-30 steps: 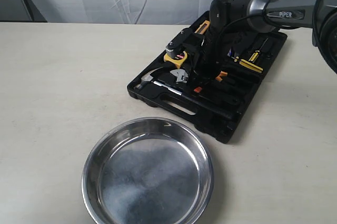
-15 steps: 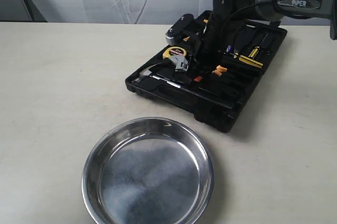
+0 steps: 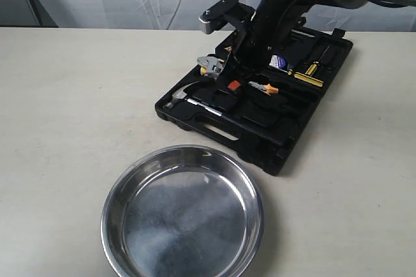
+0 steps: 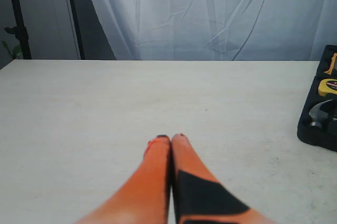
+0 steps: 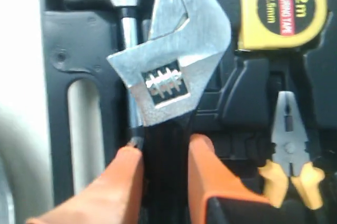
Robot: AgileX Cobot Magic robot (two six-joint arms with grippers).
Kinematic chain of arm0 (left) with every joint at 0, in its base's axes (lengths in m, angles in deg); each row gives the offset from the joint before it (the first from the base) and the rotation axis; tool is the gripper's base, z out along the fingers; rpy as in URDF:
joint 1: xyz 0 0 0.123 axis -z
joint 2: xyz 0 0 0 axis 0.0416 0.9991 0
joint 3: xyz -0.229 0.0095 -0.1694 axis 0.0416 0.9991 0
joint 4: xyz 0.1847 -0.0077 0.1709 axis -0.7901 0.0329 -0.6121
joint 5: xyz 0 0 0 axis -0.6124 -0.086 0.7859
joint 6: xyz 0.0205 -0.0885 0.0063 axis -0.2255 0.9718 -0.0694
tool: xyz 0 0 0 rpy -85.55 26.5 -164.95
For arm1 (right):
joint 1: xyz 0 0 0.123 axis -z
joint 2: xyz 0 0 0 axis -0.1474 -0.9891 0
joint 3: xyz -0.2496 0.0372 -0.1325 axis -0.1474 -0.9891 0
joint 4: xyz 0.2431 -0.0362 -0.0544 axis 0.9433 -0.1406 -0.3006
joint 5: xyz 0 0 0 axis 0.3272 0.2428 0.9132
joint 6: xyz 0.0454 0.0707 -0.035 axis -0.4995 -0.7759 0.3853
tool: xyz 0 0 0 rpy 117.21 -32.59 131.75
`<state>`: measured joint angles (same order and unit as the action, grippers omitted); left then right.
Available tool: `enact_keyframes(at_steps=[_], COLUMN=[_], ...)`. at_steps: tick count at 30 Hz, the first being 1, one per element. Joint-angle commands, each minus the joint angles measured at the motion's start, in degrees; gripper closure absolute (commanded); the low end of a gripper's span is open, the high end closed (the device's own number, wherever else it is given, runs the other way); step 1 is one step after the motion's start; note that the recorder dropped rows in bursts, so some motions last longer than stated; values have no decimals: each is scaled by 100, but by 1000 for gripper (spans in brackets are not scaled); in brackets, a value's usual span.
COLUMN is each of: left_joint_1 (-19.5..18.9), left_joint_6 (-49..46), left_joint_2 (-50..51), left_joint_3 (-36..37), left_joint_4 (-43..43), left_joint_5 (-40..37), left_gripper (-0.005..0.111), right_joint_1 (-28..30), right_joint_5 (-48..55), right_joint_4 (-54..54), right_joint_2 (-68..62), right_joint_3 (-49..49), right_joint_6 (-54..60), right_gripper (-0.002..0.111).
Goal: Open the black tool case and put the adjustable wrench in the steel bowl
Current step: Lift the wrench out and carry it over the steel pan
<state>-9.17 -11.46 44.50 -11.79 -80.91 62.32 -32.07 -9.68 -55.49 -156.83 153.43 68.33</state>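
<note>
The black tool case (image 3: 260,139) lies open on the table, right of centre, with tools in its moulded slots. My right gripper (image 3: 227,69) hangs over the case's left part, shut on the black handle of the adjustable wrench (image 3: 209,65). The wrench's silver head is held clear above the slots. In the right wrist view the wrench (image 5: 171,50) stands between the orange fingers of the gripper (image 5: 166,153), over the case (image 5: 68,40). The steel bowl (image 3: 183,212) sits empty at the front. My left gripper (image 4: 171,139) is shut on nothing, above bare table.
In the case lie a hammer (image 3: 185,98), orange-handled pliers (image 3: 263,87) and yellow screwdrivers (image 3: 311,69). A yellow tape measure (image 5: 279,8) and the pliers (image 5: 288,145) lie below the wrench. The left wrist view catches the case's corner (image 4: 318,124). A white curtain hangs behind.
My right gripper has risen out of the case with the wrench in it, carrying the wrench's head up and a little left. The case and bowl have stayed put.
</note>
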Motion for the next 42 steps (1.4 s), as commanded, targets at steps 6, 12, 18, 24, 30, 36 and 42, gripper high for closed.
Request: enact_keyframes(at_steps=[6,12,18,24,30,36,42], left_joint_1=[-6,-6,-6,-6,-6,-6,-6], left_joint_6=[0,0,0,0,0,0,0], left_joint_2=[-25,-25,-25,-25,-25,-25,-25], left_joint_3=[28,28,28,28,28,28,28], left_joint_4=[-12,-12,-12,-24,-47,-113,-113], left_joint_5=[64,64,64,64,64,64,64], left_gripper=[106,106,106,106,106,106,106], right_joint_1=[-239,-905,-1355,-1616,-1918,-1955,-1955], right_joint_5=[1126,877,152,16,-59,-281,-270], right_joint_4=[1412,1370,1393,1646,1757,1897,1869], right_joint_2=[566,718,1038,1175,1175,888,653], right_joint_3=[-36,-599,-1514,-2213,-2579,-2616,-2616], right_joint_6=[790,790,545,483,469,469,469], right_gripper=[108,108,108,108,108,106,79])
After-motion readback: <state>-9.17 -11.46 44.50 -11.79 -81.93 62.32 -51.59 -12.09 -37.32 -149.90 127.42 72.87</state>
